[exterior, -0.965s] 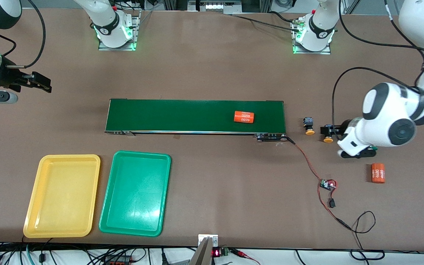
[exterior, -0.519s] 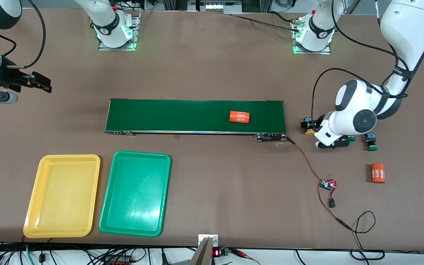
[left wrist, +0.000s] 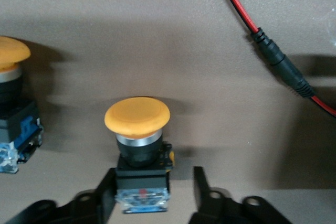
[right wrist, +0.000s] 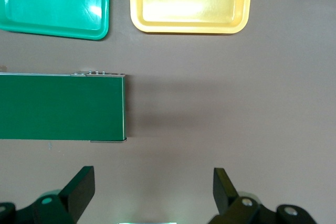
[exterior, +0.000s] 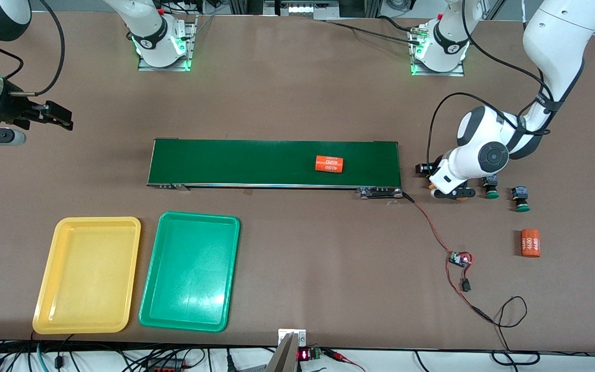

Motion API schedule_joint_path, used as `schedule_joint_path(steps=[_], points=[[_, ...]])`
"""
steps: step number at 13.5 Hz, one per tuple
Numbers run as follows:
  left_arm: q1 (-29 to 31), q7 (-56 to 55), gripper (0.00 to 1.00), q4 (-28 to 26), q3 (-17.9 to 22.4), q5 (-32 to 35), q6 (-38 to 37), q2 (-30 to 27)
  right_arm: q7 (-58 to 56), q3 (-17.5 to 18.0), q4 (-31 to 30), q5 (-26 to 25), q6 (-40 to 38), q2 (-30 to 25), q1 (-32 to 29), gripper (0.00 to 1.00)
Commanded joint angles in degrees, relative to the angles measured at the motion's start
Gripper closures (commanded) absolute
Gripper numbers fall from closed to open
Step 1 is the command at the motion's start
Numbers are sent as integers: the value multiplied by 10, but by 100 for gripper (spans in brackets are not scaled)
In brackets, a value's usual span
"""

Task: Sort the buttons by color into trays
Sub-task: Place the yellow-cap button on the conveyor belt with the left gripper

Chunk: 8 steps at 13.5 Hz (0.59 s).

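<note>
We read "4680" printed in white on two orange cylinders: one (exterior: 328,164) on the conveyor belt (exterior: 235,163), one (exterior: 531,243) on the table (exterior: 297,103).

High front camera, two close wrist cameras

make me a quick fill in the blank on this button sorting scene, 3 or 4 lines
1. The left gripper is down at a button with a ____ cap.
2. The can printed 4680 lies on the ____ .
3. Both trays, yellow and green, hold ____ buttons.
4. The right gripper waits with its fingers ____ .

Missing words: yellow-orange; belt; no; open
</note>
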Motion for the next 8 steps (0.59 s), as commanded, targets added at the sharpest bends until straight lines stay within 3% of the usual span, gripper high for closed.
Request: schedule_joint_path(steps=[1, 3, 5, 8], points=[[3, -6, 89, 6, -2, 18, -15, -11, 5, -1, 0, 7, 3, 0, 6, 0], [3, -7, 90, 69, -7, 30, -122, -22, 4, -1, -1, 7, 2, 0, 5, 0], [3, -13, 90, 141, -41, 29, -228, -25, 4, -1, -1, 7, 2, -1, 5, 0], [3, -28, 89, 175, -108, 26, -274, -25, 4, -1, -1, 7, 2, 0, 6, 0]])
